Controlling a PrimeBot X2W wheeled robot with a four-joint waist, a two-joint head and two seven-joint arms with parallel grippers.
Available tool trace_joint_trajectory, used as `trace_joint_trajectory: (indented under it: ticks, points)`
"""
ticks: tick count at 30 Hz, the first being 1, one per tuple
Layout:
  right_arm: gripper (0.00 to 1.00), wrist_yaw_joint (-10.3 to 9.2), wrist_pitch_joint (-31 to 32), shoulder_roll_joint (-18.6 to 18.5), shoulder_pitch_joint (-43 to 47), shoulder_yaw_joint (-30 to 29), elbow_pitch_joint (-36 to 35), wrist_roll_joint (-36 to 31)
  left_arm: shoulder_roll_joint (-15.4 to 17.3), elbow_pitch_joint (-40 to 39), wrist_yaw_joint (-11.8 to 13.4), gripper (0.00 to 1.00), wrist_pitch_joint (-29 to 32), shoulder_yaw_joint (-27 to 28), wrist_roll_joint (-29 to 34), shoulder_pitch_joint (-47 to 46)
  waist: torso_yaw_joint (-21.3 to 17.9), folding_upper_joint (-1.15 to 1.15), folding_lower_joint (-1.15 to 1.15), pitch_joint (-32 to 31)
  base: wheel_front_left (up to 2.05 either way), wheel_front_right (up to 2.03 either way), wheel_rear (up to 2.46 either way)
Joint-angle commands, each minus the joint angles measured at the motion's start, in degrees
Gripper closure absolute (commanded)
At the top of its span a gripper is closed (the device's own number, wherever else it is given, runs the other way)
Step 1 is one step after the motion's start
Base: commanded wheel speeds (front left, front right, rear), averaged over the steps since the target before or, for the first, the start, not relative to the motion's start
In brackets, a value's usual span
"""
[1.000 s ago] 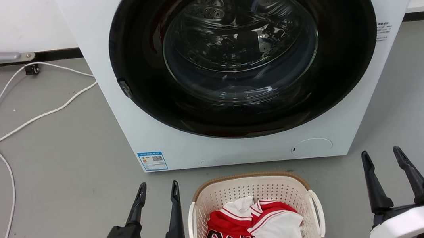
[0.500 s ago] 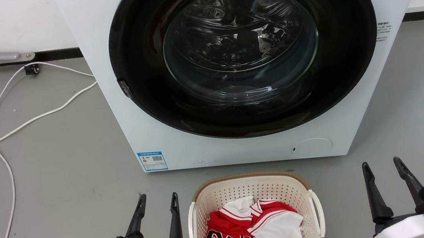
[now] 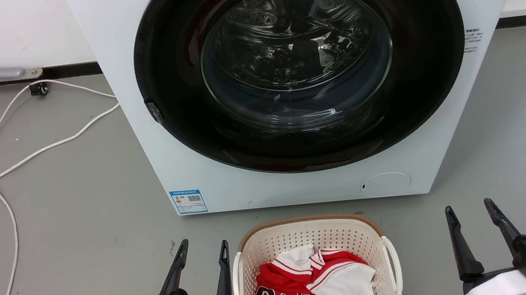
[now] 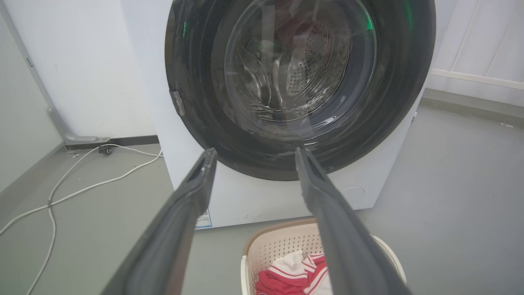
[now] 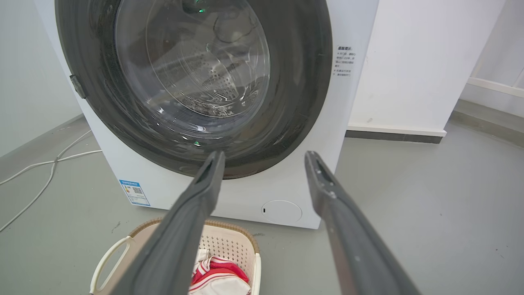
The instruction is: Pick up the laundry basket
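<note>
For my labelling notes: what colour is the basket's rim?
Brown, woven-look, atop the cream basket; the head view shows it best.

— How much of the laundry basket [image 3: 308, 221] did the head view give?
— Its near end ran off the bottom edge, along with the lower part of the red jersey [image 3: 281, 284]. The dark numerals on it were cut short and unreadable.
— And from the wrists?
— A finger of the left gripper [image 4: 256, 150] covered one side of the basket; a finger of the right gripper [image 5: 264, 153] crossed its middle.
— The washing machine [image 3: 144, 146]?
— Its top was cropped in every view. The blue sticker [image 3: 188, 201] carried print too small to read.
</note>
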Motion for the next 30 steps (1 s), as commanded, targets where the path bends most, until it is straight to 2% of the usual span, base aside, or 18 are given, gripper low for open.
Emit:
trace_joint_trajectory:
  ticks: [1,11,17,24,30]
  points:
    - [0.00,-0.02,-0.1,-0.2,-0.1,0.0,0.1,0.3,-0.1,0.1,-0.1,0.00,-0.4,0.3,0.0,0.6,0.0,0.00,0.00,0.0,0.00,0.00,0.00]
    - [0.00,-0.03,-0.1,-0.2,-0.2,-0.2,0.6,0.7,-0.2,0.2,-0.3,0.00,-0.4,0.3,-0.4,0.7,-0.1,0.00,0.00,0.2,0.00,0.00,0.00]
    - [0.00,-0.03,-0.1,-0.2,-1.5,-0.9,0.1,0.7,-0.2,1.0,-0.3,0.00,-0.4,0.2,-1.0,-0.4,-0.3,0.00,0.00,2.4,0.00,0.00,0.00]
    - [0.00,-0.03,-0.1,-0.1,-5.7,-1.1,1.4,-0.4,-0.2,5.9,-1.6,0.00,-0.3,1.6,0.2,-7.3,-0.9,0.00,0.00,11.6,0.00,0.00,0.00]
    - [0.00,-0.03,-0.1,-0.1,-12.6,-1.1,6.4,-1.7,-0.2,10.6,-2.4,0.00,-0.3,2.7,0.8,-16.0,-0.5,0.00,0.00,21.4,0.00,0.00,0.00]
